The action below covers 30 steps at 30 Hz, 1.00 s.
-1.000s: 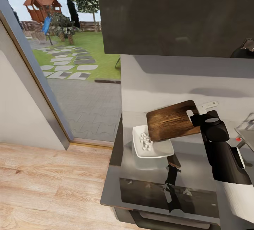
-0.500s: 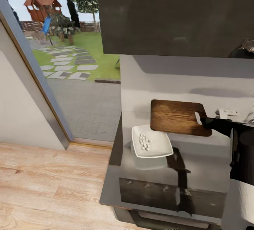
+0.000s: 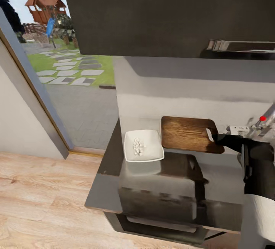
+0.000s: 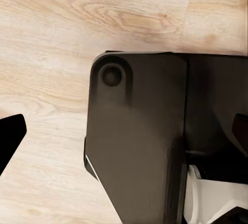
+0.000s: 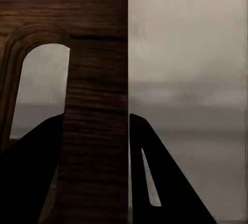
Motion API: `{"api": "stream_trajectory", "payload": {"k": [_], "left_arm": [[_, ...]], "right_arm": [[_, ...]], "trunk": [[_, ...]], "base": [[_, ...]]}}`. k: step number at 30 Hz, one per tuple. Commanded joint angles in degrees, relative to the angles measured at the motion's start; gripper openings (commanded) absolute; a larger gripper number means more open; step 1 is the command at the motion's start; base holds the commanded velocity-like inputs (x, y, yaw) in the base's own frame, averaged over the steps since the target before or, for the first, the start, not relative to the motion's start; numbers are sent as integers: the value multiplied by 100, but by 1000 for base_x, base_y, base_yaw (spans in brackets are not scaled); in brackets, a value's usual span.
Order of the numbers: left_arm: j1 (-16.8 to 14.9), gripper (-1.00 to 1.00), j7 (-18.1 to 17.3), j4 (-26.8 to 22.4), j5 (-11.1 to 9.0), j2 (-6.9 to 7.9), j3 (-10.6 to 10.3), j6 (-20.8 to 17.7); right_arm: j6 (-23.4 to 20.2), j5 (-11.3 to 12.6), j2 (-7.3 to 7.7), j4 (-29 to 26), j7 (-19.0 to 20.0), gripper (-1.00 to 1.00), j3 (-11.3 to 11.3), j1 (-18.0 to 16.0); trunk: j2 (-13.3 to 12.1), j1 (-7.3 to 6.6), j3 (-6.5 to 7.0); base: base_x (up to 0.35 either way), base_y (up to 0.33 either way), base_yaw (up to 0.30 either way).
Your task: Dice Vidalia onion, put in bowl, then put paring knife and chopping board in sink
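1. Countertop: glossy grey worktop below the right jaws, beside a glass door onto a garden.
2. Dark wall cabinet: hangs above the worktop and the jaws.
3. Chopping board: dark brown, held upright above the countertop; its slot-handle end sits between the right jaws, the rest reaching away from them toward the bowl.
4. Bowl: white, square, on the countertop just beyond the board's free end, holding diced onion.
5. Right gripper: jaws clamped on the board's handle bar, one finger either side in the right wrist view.
6. Left gripper: faces the plank floor; jaw spacing cannot be told.
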State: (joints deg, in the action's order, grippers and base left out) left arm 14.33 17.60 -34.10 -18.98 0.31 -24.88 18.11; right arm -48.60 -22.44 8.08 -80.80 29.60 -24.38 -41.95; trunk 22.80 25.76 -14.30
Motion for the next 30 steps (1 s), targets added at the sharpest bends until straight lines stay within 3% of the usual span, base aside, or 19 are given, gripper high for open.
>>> {"api": "stream_trajectory", "payload": {"k": [1, 6, 9, 13, 23, 30], "left_arm": [[0, 100, 42, -9, -35, 4, -30, 17], [0, 100, 47, -14, -35, 4, -32, 20], [0, 100, 50, -17, -35, 4, -32, 22], [0, 100, 50, -18, -35, 4, -35, 17], [0, 100, 51, -18, -35, 4, -34, 17], [0, 100, 51, -18, -35, 4, -30, 17]], "right_arm": [[125, -50, 1, 78, 50, -100, -6, -7], [326, -50, 0, 218, -56, -100, -34, -6], [330, -50, -8, 229, -78, -100, -250, -6], [331, -50, -48, 231, -85, -100, -376, -6], [338, -50, -85, 405, -113, -100, -380, -6], [361, -50, -196, 585, -461, -100, -364, -6]], "trunk": [[12, 2, -9], [12, 2, -9], [12, 2, -8], [12, 2, 5], [12, 2, 68], [12, 2, 95]], "base": [[-92, -313, 0], [-89, -313, 0], [-89, -313, -5], [-89, -313, -107], [-73, -314, -201], [-4, -317, -111]]}}
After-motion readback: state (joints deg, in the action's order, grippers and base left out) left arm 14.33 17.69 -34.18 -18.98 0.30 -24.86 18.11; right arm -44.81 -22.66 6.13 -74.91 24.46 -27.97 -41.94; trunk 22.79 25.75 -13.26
